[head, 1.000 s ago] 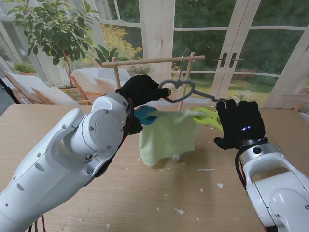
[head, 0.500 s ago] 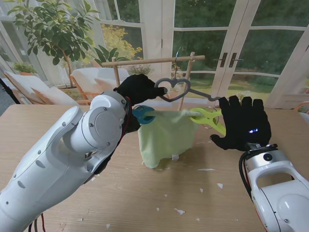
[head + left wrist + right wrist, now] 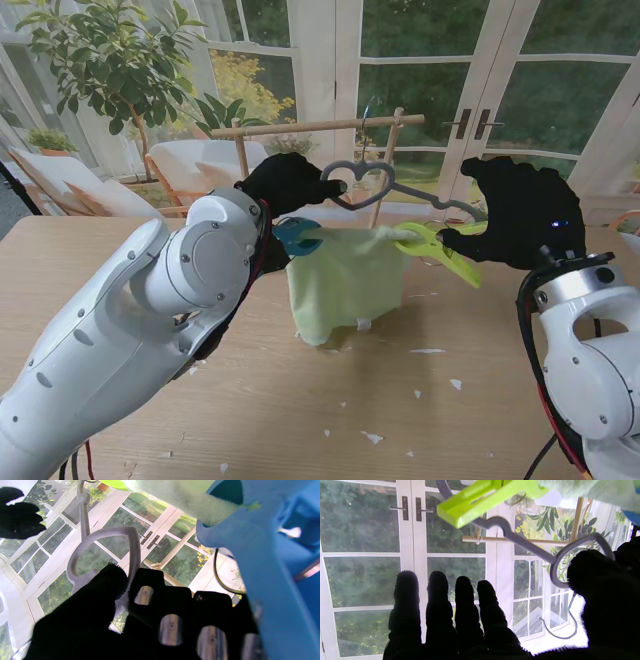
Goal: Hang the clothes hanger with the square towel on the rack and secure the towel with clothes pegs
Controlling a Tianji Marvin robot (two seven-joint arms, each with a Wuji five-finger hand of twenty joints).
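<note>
The left hand [image 3: 285, 185] grips the grey heart-shaped plastic clothes hanger [image 3: 365, 185], with the pale green square towel [image 3: 345, 280] draped just beneath it. The right hand [image 3: 520, 215], fingers spread and empty, hovers beside the lime-green plastic peg [image 3: 440, 250]. Hanging seems unfinished: next, hook it over the wooden rack [image 3: 320, 126].

White-framed glazed French doors [image 3: 470, 110] with dark lever handles [image 3: 472, 123] span the far wall, showing daylit garden greenery. A leafy potted plant [image 3: 115, 60] stands left. The wooden table [image 3: 400, 400] carries scattered white scraps [image 3: 372, 437].
</note>
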